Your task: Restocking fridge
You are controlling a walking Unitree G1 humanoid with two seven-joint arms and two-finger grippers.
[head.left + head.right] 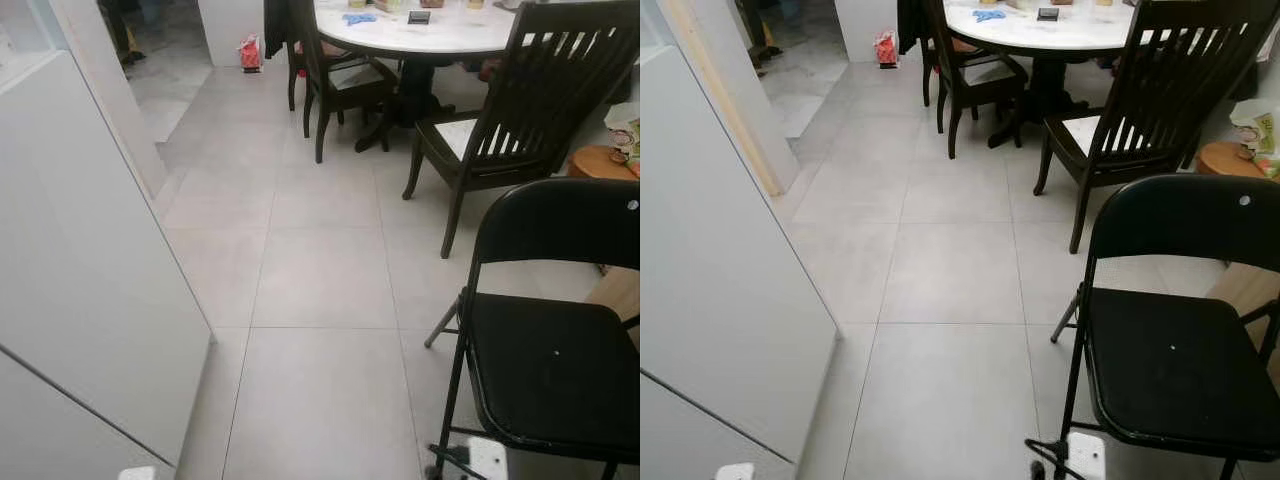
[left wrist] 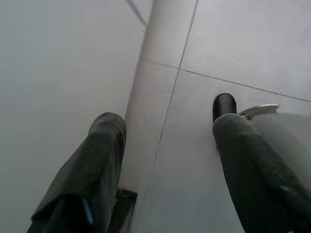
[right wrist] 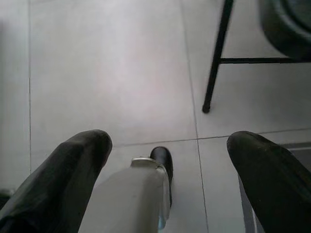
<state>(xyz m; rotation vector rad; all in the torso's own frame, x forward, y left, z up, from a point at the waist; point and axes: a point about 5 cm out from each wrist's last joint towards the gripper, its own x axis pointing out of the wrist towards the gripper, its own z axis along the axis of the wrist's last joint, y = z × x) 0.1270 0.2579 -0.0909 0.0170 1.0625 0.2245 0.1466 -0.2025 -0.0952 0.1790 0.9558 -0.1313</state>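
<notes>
A tall white panel point(image 1: 90, 270), maybe the fridge's side or door, stands at my left. My left gripper point(image 2: 167, 131) hangs open beside that white surface, over the grey floor tiles, with nothing between its fingers point(image 2: 92, 165). My right gripper point(image 3: 170, 143) hangs open above the floor near a leg of the black folding chair point(image 3: 216, 58), also empty. A silver robot leg with a black foot point(image 3: 160, 160) shows below the right gripper.
A black folding chair point(image 1: 550, 340) stands close at my right. Beyond it are dark wooden chairs point(image 1: 520, 110) around a white round table point(image 1: 430, 30) holding small items. Grey tiled floor point(image 1: 320, 280) stretches ahead to a doorway point(image 1: 165, 60) at the far left.
</notes>
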